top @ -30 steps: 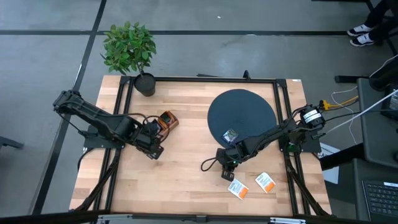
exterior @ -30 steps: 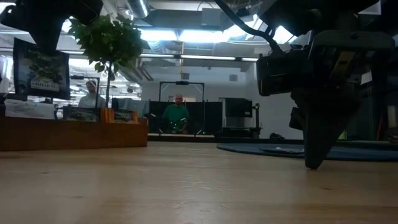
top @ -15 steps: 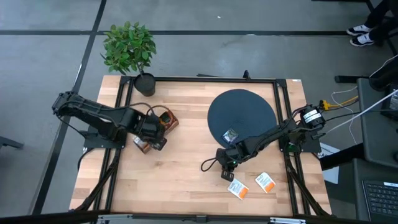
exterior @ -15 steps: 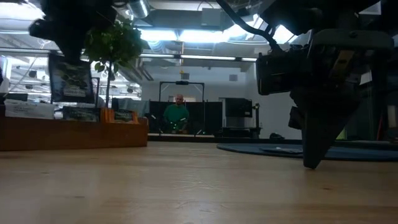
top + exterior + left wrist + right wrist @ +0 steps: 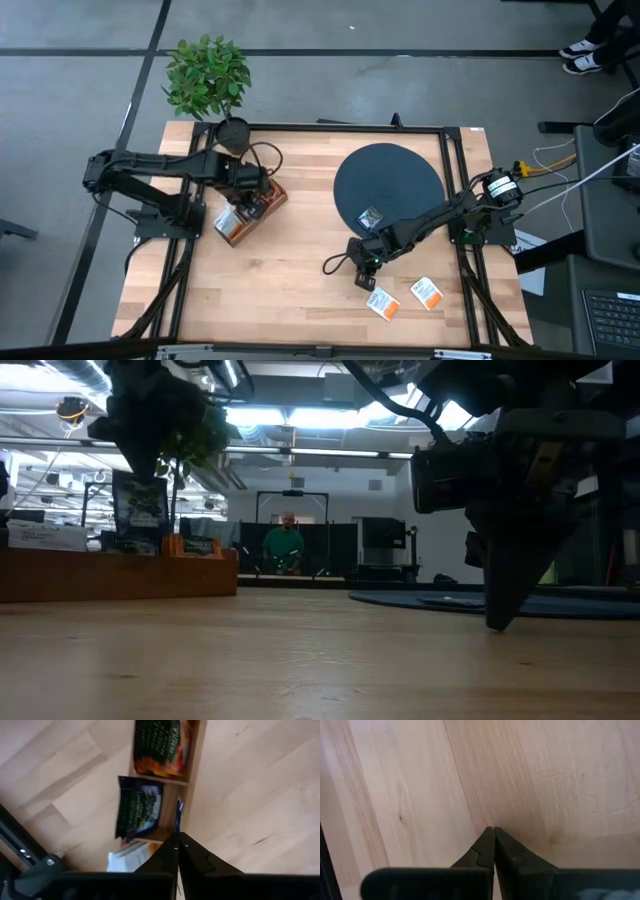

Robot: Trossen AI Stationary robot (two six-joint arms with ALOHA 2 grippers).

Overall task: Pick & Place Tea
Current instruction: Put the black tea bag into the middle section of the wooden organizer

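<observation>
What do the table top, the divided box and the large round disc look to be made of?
Table top: pale wood planks, matte, with visible grain and seams. Divided box: light brown wood with thin walls, apparently unpainted. Round disc: dark blue-grey, flat and matte, with no shine; possibly rubber, felt or plastic, I cannot tell which.

Little text can be read anywhere. The sachets (image 5: 140, 810) in the box (image 5: 192, 780), centre of the left wrist view, carry print too blurred to make out; the sachets (image 5: 427, 293) at the lower right of the high view read TAZO.
</observation>
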